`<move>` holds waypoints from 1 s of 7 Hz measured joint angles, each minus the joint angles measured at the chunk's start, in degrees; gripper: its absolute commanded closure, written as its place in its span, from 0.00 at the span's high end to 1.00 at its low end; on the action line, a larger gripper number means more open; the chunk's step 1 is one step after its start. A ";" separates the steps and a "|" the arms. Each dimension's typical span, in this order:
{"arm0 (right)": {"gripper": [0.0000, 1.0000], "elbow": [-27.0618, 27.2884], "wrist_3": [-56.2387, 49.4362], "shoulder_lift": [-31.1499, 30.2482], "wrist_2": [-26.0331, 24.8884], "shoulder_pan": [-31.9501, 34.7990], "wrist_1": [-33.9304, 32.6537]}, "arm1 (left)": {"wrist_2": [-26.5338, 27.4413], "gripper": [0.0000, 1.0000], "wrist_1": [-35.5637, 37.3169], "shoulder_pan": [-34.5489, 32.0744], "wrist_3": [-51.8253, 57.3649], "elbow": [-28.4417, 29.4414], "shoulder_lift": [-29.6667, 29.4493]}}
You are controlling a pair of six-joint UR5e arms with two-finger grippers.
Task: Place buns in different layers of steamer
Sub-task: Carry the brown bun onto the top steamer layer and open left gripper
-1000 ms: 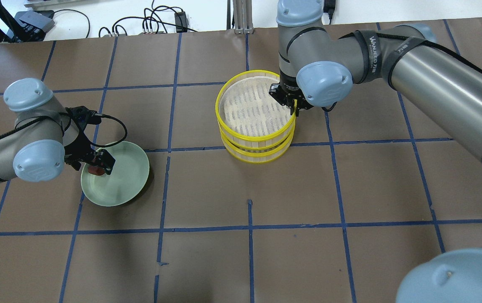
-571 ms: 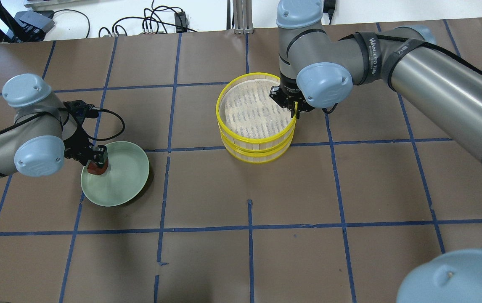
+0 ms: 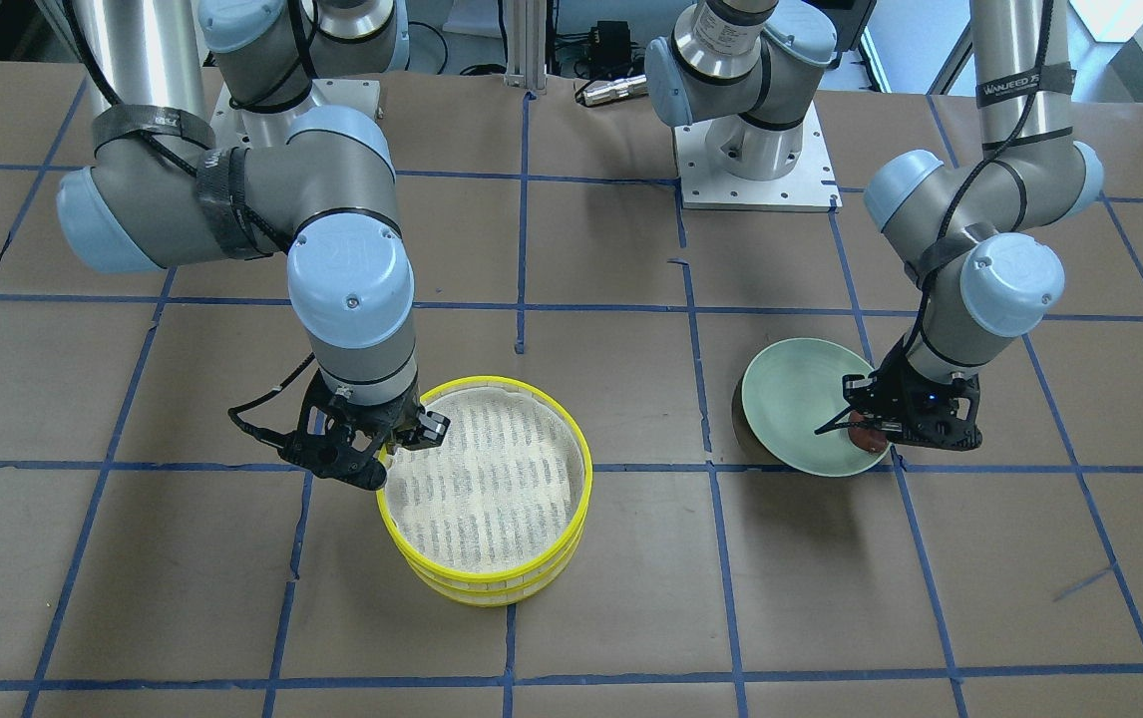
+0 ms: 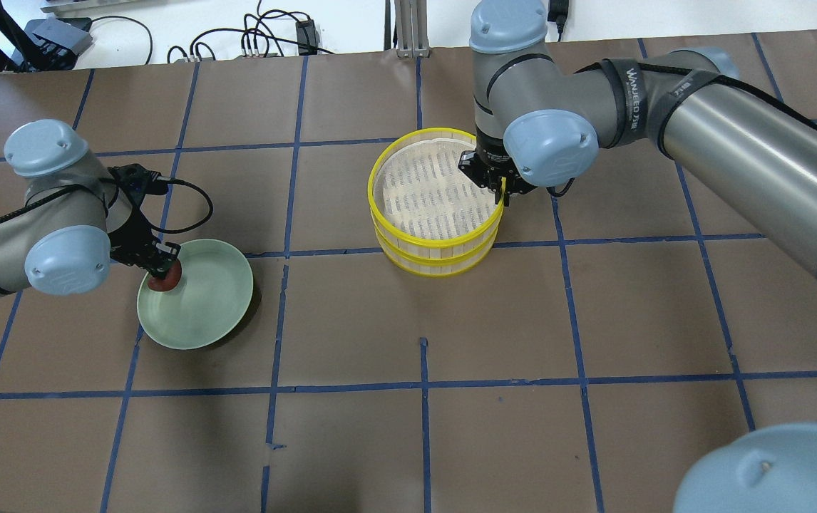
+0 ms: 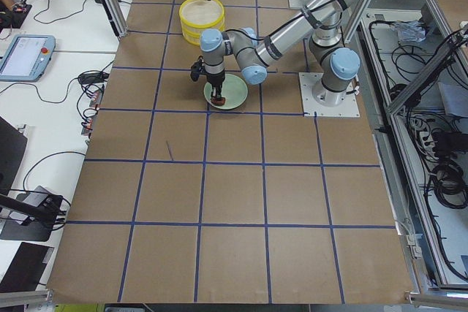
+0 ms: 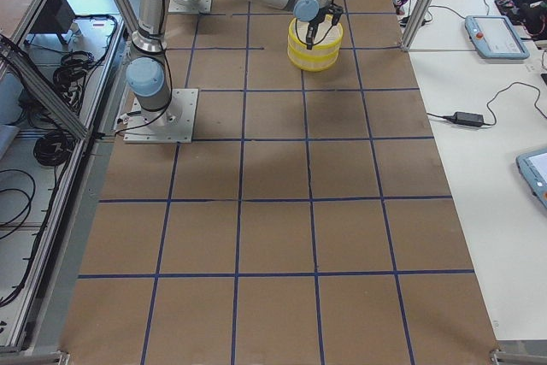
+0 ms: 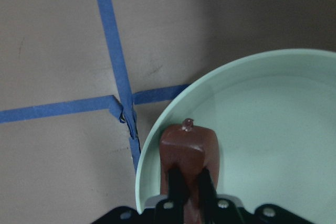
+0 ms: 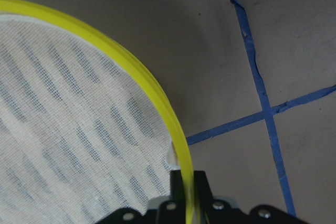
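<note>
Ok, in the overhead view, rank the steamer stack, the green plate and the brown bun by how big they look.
1. steamer stack, narrowly; it stands taller, nearer the camera, so this is unsure.
2. green plate.
3. brown bun, clearly smallest.

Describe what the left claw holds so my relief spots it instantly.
Look to the pale green plate on the robot's left, away from the yellow steamer. At its rim, pinched in the left claw, is a reddish-brown bun: the only dark block there.
</note>
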 measured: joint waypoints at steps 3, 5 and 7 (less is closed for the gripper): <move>0.95 -0.05 -0.48 -0.22 0.14 -0.28 -0.53 | -1.50 0.06 -7.08 -12.42 -16.24 8.08 4.04; 0.96 -0.84 -6.74 -3.69 0.15 -2.26 -0.14 | -7.93 0.06 -9.09 -19.01 -27.72 13.83 4.41; 1.00 -1.75 -15.61 -10.24 2.63 -8.17 5.38 | -17.93 0.06 -8.42 -21.22 -37.74 17.01 3.47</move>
